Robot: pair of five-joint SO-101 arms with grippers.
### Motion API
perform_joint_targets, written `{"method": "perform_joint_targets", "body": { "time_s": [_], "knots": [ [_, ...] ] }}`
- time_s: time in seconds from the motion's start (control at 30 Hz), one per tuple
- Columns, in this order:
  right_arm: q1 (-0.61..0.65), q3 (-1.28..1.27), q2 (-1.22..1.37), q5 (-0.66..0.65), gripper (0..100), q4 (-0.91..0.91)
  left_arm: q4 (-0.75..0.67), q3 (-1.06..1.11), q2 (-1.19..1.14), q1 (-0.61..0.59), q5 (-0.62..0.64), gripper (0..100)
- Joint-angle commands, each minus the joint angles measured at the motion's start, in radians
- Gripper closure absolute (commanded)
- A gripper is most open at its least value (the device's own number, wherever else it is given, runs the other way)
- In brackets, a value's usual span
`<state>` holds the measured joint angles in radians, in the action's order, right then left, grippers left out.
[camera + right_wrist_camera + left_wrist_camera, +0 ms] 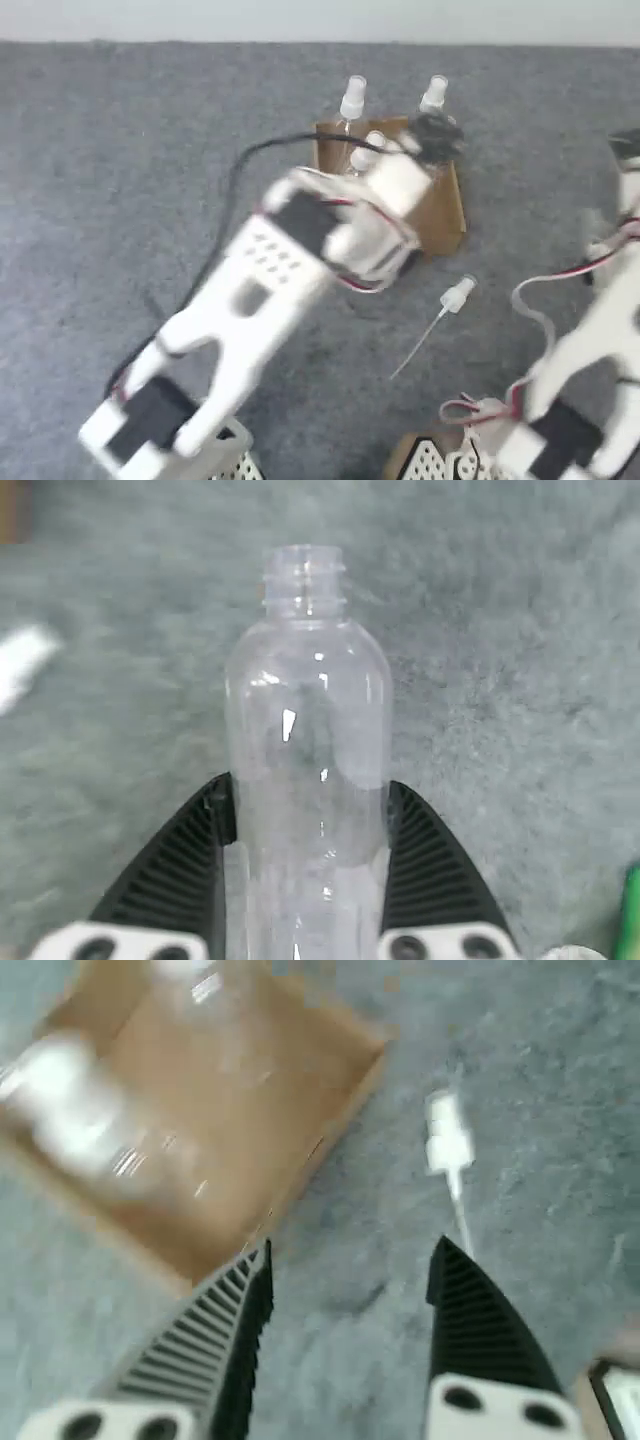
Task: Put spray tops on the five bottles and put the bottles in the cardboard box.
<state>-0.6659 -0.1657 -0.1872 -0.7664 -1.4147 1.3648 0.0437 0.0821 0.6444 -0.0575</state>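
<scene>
The cardboard box (447,212) stands at the back of the table with three capped clear bottles in it; two of their spray tops (352,96) (433,92) rise above the rim. My left gripper (435,137) hangs over the box's near edge. In the left wrist view it (350,1250) is open and empty above the carpet beside the box (318,1148). A loose spray top (457,296) (447,1140) with a long tube lies in front of the box. My right gripper (305,790) is shut on an uncapped clear bottle (305,700).
Grey carpet (130,180) covers the whole table. The right arm (590,350) stands at the right edge with red and white cables. White perforated bases (440,462) sit at the front edge. A blurred bottle (80,1110) stands inside the box.
</scene>
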Motion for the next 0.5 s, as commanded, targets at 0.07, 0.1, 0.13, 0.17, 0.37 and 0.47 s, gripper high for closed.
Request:
{"method": "perform_joint_targets", "body": {
  "time_s": [0.07, 0.1, 0.13, 0.17, 0.37, 0.47],
  "knots": [
    [-0.091, 0.064, 0.217, -0.012, 99.3, 0.219, -0.061, -0.170, -0.305, 0.115, 0.044, 77],
    [-0.104, 0.064, 0.243, -0.014, 99.3, 0.251, -0.061, -0.199, -0.348, 0.146, 0.051, 77],
    [-0.117, 0.064, 0.265, -0.014, 99.3, 0.283, -0.064, -0.217, -0.384, 0.175, 0.057, 77],
    [-0.133, 0.064, 0.280, -0.014, 99.3, 0.317, -0.068, -0.232, -0.416, 0.201, 0.061, 77],
    [-0.194, 0.063, 0.351, -0.080, 99.3, 0.404, -0.138, -0.266, -0.532, 0.232, 0.124, 77],
    [-0.194, 0.063, 0.381, -0.083, 99.3, 0.412, -0.187, -0.263, -0.566, 0.199, 0.181, 77]
  ]
}}
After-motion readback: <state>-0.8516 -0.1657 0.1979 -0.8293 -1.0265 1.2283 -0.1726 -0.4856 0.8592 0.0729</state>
